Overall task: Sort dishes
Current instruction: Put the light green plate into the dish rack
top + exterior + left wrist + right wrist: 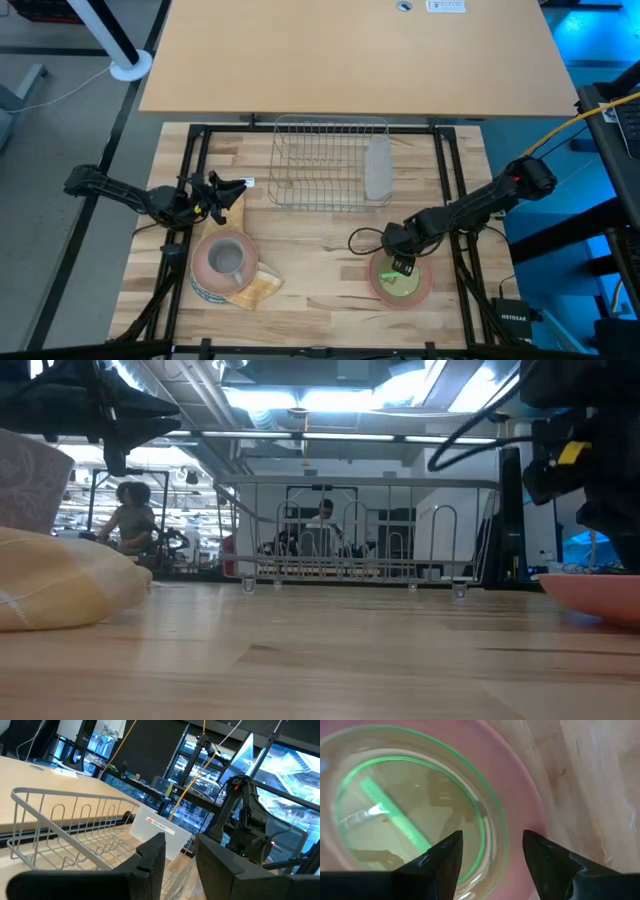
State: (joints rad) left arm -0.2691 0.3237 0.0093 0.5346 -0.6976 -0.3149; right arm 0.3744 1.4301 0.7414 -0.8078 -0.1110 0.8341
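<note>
Dishes nearest the action, a clear green-rimmed bowl [410, 805] nested on a pink plate [402, 285], are sitting at the desk's right front directly beneath the right gripper [490, 855], whose released fingers are straddling the bowl's rim (left gripper [228, 190] is waiting, part-open, holding nothing, beside the rack [325, 165]).

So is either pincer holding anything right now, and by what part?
Nothing is held. The right pincer hangs open over the glass bowl on the pink plate; the left pincer is empty near the rack.
</note>
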